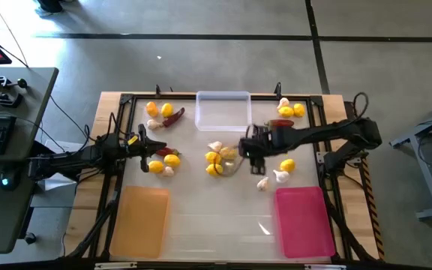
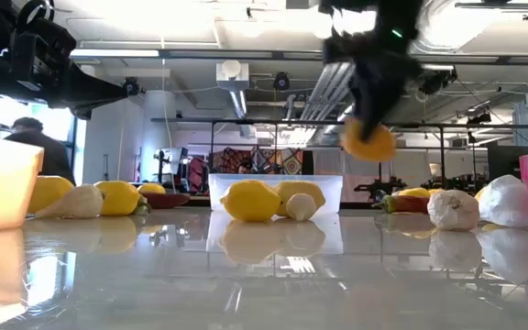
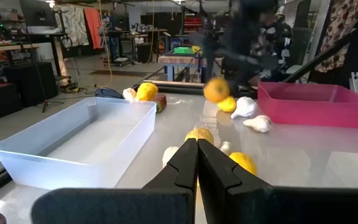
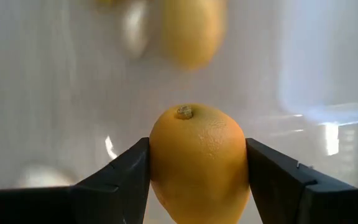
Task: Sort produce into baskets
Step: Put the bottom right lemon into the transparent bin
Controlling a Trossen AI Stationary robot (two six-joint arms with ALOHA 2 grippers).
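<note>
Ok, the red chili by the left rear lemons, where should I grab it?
Probably across the slim middle of the chili, coming straight down with the left gripper, the closer one. It lies flat and slanted, so set the jaws crosswise to its length, clear of the lemons behind it.

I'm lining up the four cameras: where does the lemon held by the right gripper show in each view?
High view: the held lemon is at table centre, below the clear tray.
Low view: the lemon hangs in the air, upper right of centre.
Left wrist view: the lemon is above centre, off the table.
Right wrist view: the lemon fills the middle, clamped by the right gripper.
Shared landmark: the clear tray.
</note>
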